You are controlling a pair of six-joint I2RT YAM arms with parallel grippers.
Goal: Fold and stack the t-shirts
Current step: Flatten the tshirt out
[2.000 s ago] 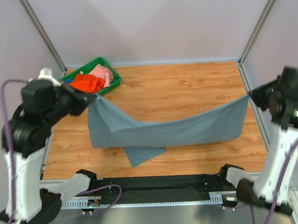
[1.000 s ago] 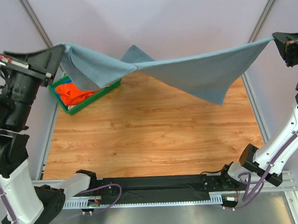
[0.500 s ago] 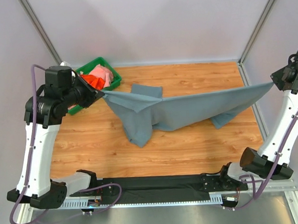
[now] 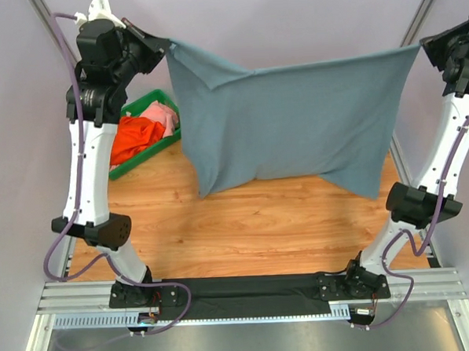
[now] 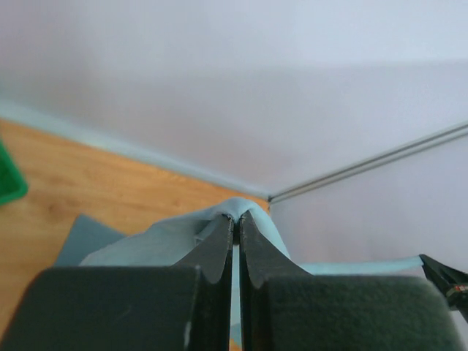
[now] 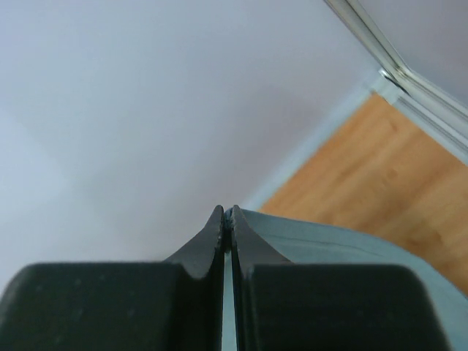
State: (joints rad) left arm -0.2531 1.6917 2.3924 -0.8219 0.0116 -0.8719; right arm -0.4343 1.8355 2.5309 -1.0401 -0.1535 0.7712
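Right, both sets of jaws are squeezing down to a sliver. Your left gripper (image 5: 236, 216) is pinching one top corner of the slate grey-blue t-shirt (image 4: 295, 125), and the wrist view is showing cloth bunching over the fingertips with no real gap between them. Your right gripper (image 6: 227, 212) is doing the same at the opposite corner, jaws all but touching, with a thin edge of fabric peeking out between them.

Moving outward, you are holding the two corners high and well apart. The top edge is stretching nearly taut between the arms, and the body of the tee is hanging as a flat curtain. Its lower hem appears to be dangling clear of the wooden table (image 4: 261, 229). One flap near the left corner is folding over, likely a sleeve.

I'm reading this as the spreading step: you are letting gravity pull the wrinkles out so the shirt can go down flat for folding.

Off to the left, behind your left arm, the green bin (image 4: 144, 101) is holding the orange tee (image 4: 133, 139) and the pink tee (image 4: 163, 115), both lying crumpled. So the task is looking early, with nothing folded and nothing stacked.

Watch the lower right corner, which is hanging longer than the rest. It may be the first part to crumple as you lower.
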